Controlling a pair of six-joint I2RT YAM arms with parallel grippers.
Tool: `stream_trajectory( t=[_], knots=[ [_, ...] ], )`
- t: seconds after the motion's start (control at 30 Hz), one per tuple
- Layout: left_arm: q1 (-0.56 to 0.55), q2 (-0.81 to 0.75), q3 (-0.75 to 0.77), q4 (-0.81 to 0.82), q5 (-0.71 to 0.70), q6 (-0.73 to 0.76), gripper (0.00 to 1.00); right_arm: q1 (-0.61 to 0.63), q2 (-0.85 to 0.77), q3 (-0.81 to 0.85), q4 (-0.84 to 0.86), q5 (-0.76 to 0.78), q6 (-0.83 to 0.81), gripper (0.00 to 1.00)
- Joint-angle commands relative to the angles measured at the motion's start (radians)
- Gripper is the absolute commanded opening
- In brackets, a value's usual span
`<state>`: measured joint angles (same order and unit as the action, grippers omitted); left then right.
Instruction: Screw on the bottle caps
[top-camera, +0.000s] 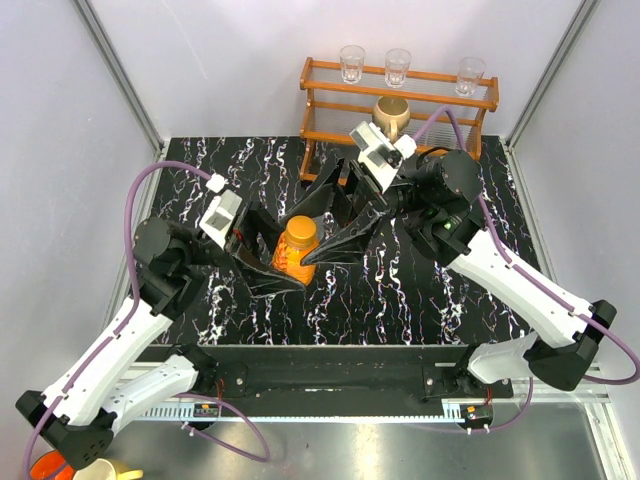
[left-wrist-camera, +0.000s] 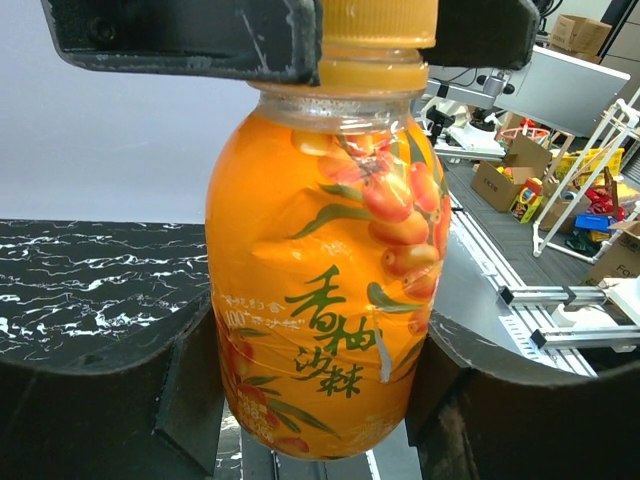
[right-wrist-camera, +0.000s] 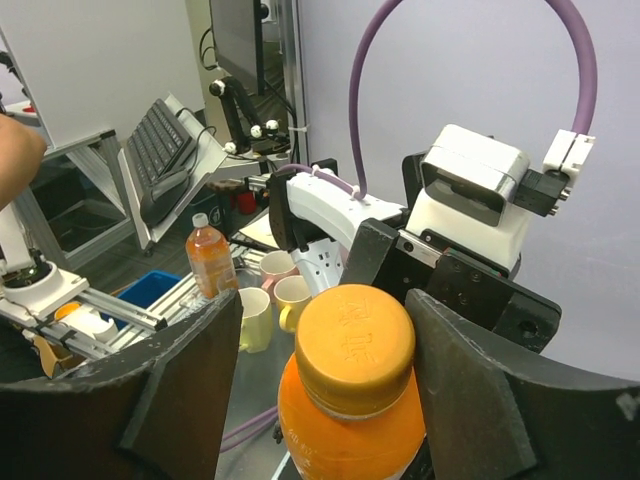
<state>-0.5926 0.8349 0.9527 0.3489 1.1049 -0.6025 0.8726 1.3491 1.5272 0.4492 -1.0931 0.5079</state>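
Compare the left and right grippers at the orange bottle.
The left gripper grips the orange bottle low on its body; the right gripper brackets the orange cap on top. The left gripper's hold looks firm; the right gripper's contact is unclear. Both are black.

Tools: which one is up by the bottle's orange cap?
The right tool; its fingers flank the cap, while the left tool holds the bottle lower down.

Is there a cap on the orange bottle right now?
Yes, an orange cap sits on the neck of the orange bottle.
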Motion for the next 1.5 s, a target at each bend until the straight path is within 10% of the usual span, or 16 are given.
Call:
stream_trajectory(
  t=[0.0,0.57,0.9,1.3,1.47],
  knots=[
    [0.022,-0.007,0.015,0.016,-0.073,0.010,0.31,0.012,-0.057,0.005,0.011,-0.007,-0.011,0.70],
    [0.053,-0.037,0.067,-0.132,-0.186,0.151,0.31,0.011,-0.064,-0.006,-0.207,0.127,-0.132,0.26],
    [0.063,-0.048,0.164,-0.445,-0.598,0.437,0.32,0.046,-0.064,-0.002,-0.520,0.641,-0.140,0.12],
    [0.070,-0.065,0.169,-0.585,-0.985,0.481,0.29,0.365,0.131,0.267,-0.728,1.464,-0.258,0.16],
    [0.071,-0.079,0.147,-0.574,-0.913,0.481,0.31,0.368,0.121,0.298,-0.727,1.466,-0.284,0.58]
  ],
)
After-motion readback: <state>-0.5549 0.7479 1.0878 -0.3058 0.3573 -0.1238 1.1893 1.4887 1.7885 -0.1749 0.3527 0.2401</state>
